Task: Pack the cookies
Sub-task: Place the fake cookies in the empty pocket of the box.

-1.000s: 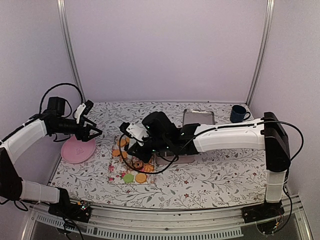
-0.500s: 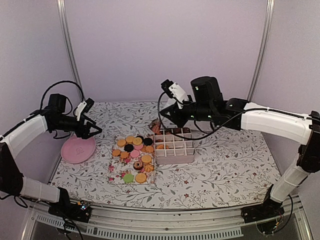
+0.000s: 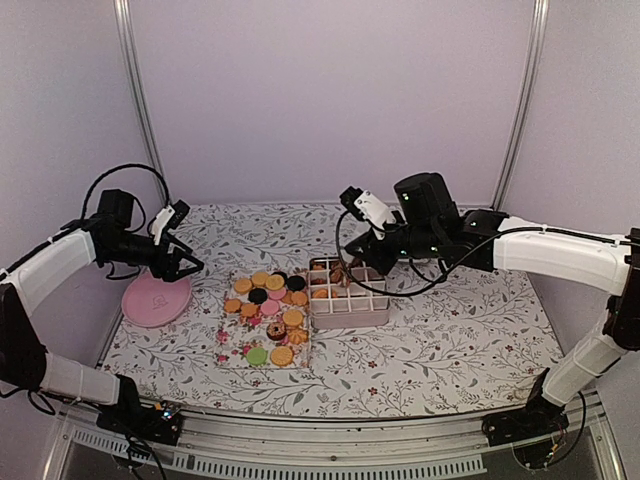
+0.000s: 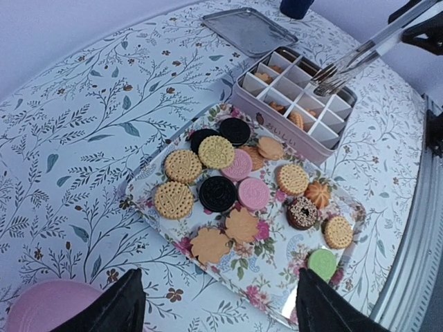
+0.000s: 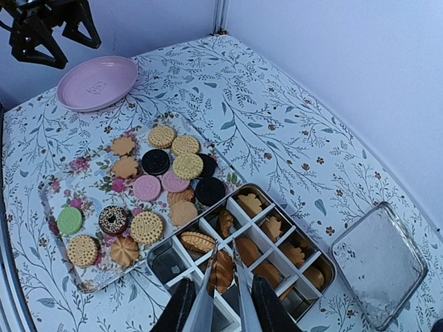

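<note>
Pink and round, a plate (image 3: 157, 297) is sitting at nine o'clock on the flower-patterned table (image 3: 440, 340). My left pincer (image 3: 188, 266) is hovering above the plate, fingers spread wide and gripping nothing. Near the table's centre, the small round cookies (image 3: 268, 305), mostly orange-tan with a few black, pink and one green, are lying on a rectangular flowered tray (image 3: 230, 348). Just beside it at three o'clock, a pale divided tin box (image 3: 350, 318) is holding more. My right pincer (image 5: 225, 247) is hanging over a middle compartment, its long thin fingers pinching an upright orange-tan biscuit (image 5: 222, 271).
</note>
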Motion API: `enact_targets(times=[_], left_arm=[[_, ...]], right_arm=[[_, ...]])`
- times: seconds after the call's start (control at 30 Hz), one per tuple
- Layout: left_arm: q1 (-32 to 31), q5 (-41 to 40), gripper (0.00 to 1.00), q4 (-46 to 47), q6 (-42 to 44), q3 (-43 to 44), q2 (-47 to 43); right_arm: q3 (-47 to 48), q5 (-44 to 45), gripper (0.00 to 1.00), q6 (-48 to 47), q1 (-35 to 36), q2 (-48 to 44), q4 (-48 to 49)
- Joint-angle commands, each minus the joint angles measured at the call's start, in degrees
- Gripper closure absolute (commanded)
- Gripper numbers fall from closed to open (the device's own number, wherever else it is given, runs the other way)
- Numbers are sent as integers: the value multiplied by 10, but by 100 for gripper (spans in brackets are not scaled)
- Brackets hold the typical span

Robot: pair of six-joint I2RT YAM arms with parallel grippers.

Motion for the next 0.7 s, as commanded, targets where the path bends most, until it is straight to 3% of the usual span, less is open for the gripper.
enact_targets(times=[0.0,0.67], left_arm=[[6,0,25,-10,10,14,3],[5,8,25,-16,9,24,9]], right_arm=[[-10,9,96,-12,-5,-27,6],[-45,12,93,-29,-28,-47,14]])
